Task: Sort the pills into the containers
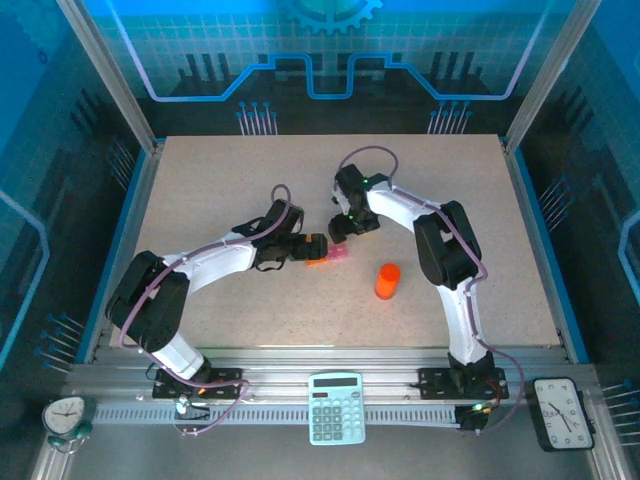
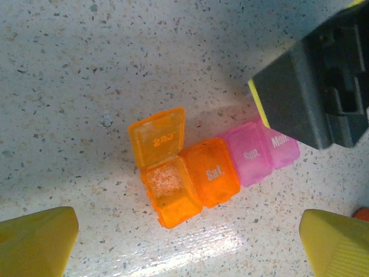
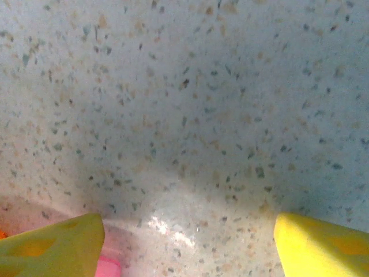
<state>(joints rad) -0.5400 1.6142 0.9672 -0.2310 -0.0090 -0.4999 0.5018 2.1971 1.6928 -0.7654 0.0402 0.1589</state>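
Mia: Where is the little strip of joined orange and pink see-through plastic boxes (image 2: 214, 171)?

Ben: On the speckled table (image 2: 86, 69), near the middle and far from every edge. It lies between the two grippers.

Mia: Is it heavy?

Ben: I think it is very light. The plastic looks hard and smooth, so it may slide if something pushes it. The thin flip lid (image 2: 158, 137) on the end orange box stands open. It could snap.

Mia: So where is a good place to hold it?

Ben: Across the long sides of the closed boxes, I think. Not by the lid.

Mia: Are the jaws holding anything?

Ben: No. The left gripper (image 2: 184, 248) has its yellow fingers spread wide, close to the strip, with nothing in them. The right gripper (image 3: 190, 242) is spread wide and empty too, by the pink end.

Mia: What is hard to see?

Ben: The right gripper covers part of the pink "Mon." box. The open box looks speckly inside. I cannot tell if that is a pill or the table showing through.
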